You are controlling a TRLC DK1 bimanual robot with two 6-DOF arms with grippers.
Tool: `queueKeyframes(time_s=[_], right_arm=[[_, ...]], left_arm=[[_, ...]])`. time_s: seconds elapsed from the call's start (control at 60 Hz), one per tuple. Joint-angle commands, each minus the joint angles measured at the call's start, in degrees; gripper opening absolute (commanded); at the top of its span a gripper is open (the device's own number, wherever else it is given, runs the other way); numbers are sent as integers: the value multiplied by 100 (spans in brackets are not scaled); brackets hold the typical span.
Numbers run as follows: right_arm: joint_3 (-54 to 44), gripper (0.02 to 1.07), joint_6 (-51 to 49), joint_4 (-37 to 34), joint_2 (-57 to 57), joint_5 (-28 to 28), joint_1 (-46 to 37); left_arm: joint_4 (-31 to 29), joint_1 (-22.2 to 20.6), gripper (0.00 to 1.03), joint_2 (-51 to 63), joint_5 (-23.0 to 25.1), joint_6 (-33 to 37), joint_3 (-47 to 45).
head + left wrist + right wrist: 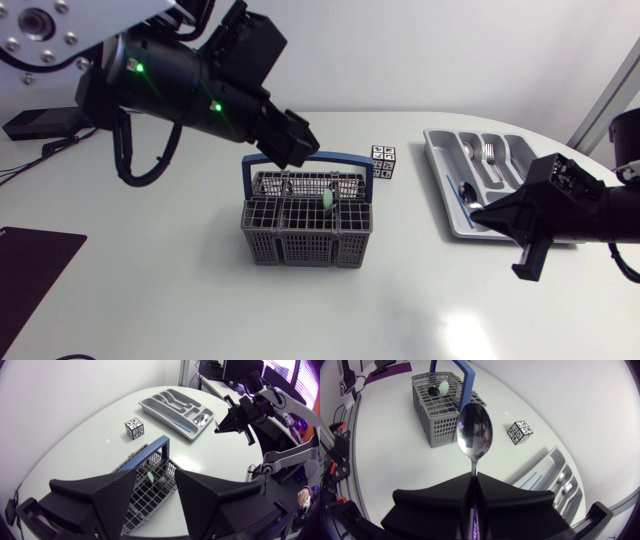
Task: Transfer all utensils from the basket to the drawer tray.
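Because the spoon (474,427) belongs in the drawer tray (437,150), the right gripper (482,212) clamps its handle, bowl forward, at the tray's edge. The left gripper (298,150) hangs wide above the basket (305,248), ready for the green-handled utensil (328,199) inside.

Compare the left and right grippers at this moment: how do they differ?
The left gripper is open and empty; the right gripper is shut on a spoon, whose bowl points ahead of it. The left gripper hangs above the basket, while the right gripper is over by the drawer tray. Both are matte black with broad wedge-shaped fingers.
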Motion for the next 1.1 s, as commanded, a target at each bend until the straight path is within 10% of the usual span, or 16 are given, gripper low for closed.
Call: queueKeyframes(time_s=[0.0,0.4,0.883,0.967,1.083], right_arm=[[201,9,-941,-153,430,-192,-568],[1440,9,-3586,-215,3216,-51,-2484],[1932,10,-4087,884,4499,1127,-2317],[1880,20,-4070,1113,4561,1214,-2290],[1818,60,-3991,1341,4499,1294,-2290]], left_arm=[[87,-144,57,-45,-126,252,-280],[545,-522,57,87,-566,489,-1053],[1916,-970,57,201,-1295,692,-2143],[2083,-1023,57,228,-1427,744,-2240],[2364,-1172,57,281,-1673,841,-2372]])
